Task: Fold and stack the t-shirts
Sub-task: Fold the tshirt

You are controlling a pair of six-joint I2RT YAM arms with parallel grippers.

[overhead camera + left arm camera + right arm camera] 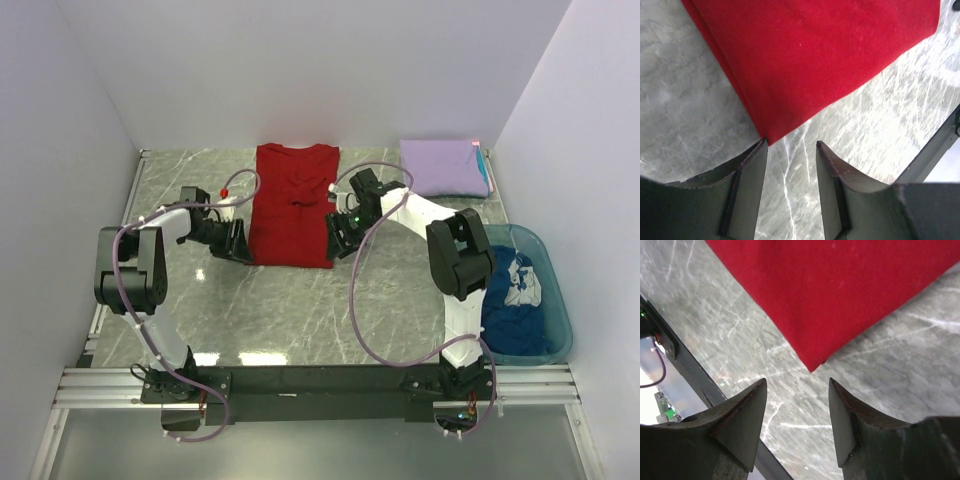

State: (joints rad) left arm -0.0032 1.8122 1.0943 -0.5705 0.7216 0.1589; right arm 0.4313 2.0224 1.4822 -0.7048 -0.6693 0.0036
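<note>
The red t-shirt (292, 205), centre frame, lies half-folded on the table (200, 300). Both pairs of jaws stand apart, empty, at its lower corners; pinching those probably comes next.

Red shirt (293, 205): matt, fine-knit cloth. Lavender shirt (443, 167), upper right: smooth matt cloth. Table (290, 315): grey veined stone look, polished, catching glare. Tub (558, 295): translucent teal plastic, glossy.

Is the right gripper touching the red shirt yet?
Apart. The right wrist view shows a strip of bare table between the red shirt corner and both fingertips of the open right gripper.
</note>
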